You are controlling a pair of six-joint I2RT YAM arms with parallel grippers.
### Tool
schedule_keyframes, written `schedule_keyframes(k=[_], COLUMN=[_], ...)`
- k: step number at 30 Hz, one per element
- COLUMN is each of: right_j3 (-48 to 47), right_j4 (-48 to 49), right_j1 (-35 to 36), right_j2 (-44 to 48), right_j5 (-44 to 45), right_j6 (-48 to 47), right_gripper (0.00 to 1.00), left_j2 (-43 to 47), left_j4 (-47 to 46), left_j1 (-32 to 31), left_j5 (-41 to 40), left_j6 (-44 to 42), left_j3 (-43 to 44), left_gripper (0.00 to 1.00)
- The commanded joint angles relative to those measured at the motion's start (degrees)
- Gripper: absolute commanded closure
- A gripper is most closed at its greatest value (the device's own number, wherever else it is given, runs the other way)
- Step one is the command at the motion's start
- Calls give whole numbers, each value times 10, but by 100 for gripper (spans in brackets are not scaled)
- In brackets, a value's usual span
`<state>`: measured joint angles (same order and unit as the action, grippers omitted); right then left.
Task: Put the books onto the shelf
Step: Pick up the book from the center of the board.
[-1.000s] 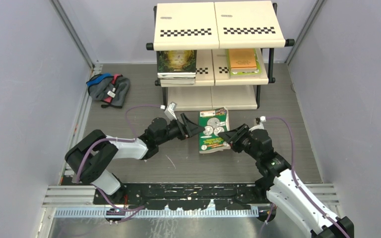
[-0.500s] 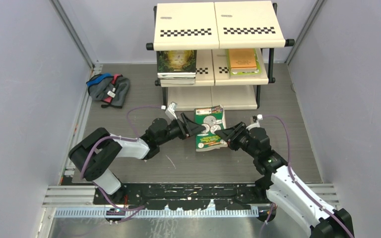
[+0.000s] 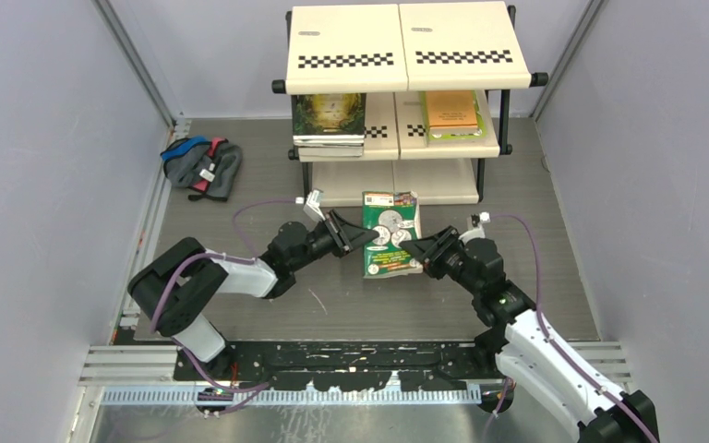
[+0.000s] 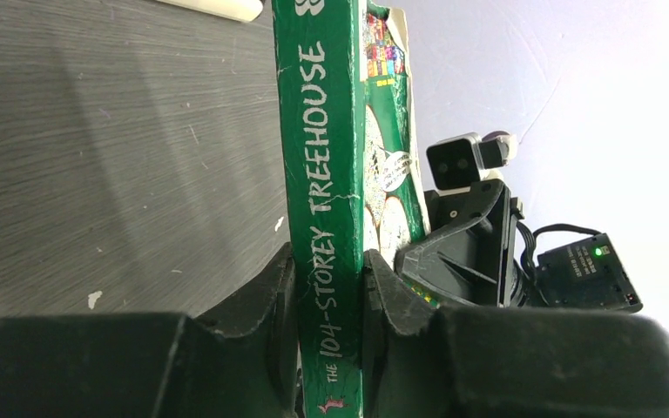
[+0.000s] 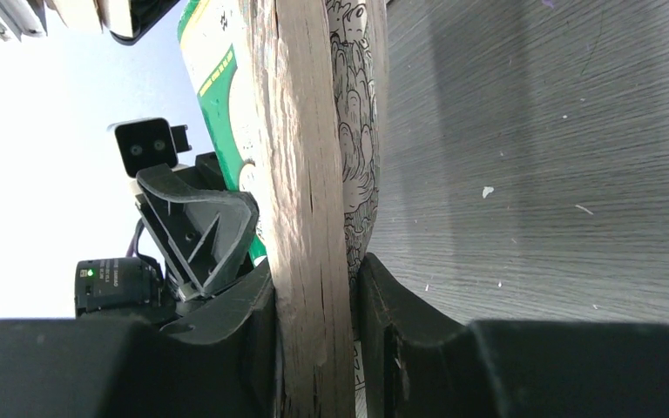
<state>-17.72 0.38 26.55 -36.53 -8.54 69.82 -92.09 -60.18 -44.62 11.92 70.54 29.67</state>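
Observation:
A green book (image 3: 391, 233) hangs between both arms, above the floor in front of the shelf (image 3: 404, 55). My left gripper (image 3: 366, 236) is shut on its spine side; in the left wrist view the green spine (image 4: 327, 200) reading "104-Storey Treehouse" sits between the fingers (image 4: 270, 296). My right gripper (image 3: 417, 251) is shut on the opposite page edge (image 5: 309, 200). On the middle tier lie a dark green-gold book (image 3: 329, 114) on a small stack at the left and an orange-green book (image 3: 451, 113) at the right.
A grey-blue cloth bundle (image 3: 203, 164) lies on the floor at the far left. Grey walls close in on both sides. The shelf's bottom tier (image 3: 443, 183) sits right behind the held book. A black rail (image 3: 332, 365) runs along the near edge.
My left gripper has closed on the book's spine. The right gripper carried the book slightly left and up.

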Motion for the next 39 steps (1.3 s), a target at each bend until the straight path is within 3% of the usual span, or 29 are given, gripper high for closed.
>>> schedule_keyframes(k=[1, 4, 8, 24, 32, 39], right_j3=[-31, -41, -43, -38, 1, 29], right_j4=[-8, -71, -107, -247, -213, -181], right_j1=[3, 3, 3, 3, 6, 11], right_j2=[44, 70, 85, 202, 195, 182], right_j5=[34, 69, 98, 152, 123, 104], right_j6=[-12, -30, -37, 4, 76, 123], right_gripper=[77, 53, 40, 36, 35, 33], left_j2=[6, 12, 13, 33, 37, 36], left_j4=[-69, -69, -78, -95, -94, -61], left_j1=[-8, -14, -29, -87, -127, -137], left_j5=[-18, -53, -100, -291, -409, -443], left_j6=[1, 7, 20, 35, 44, 59], left_j3=[-1, -5, -12, -42, -32, 18], left_gripper=[100, 100, 100, 100, 100, 100])
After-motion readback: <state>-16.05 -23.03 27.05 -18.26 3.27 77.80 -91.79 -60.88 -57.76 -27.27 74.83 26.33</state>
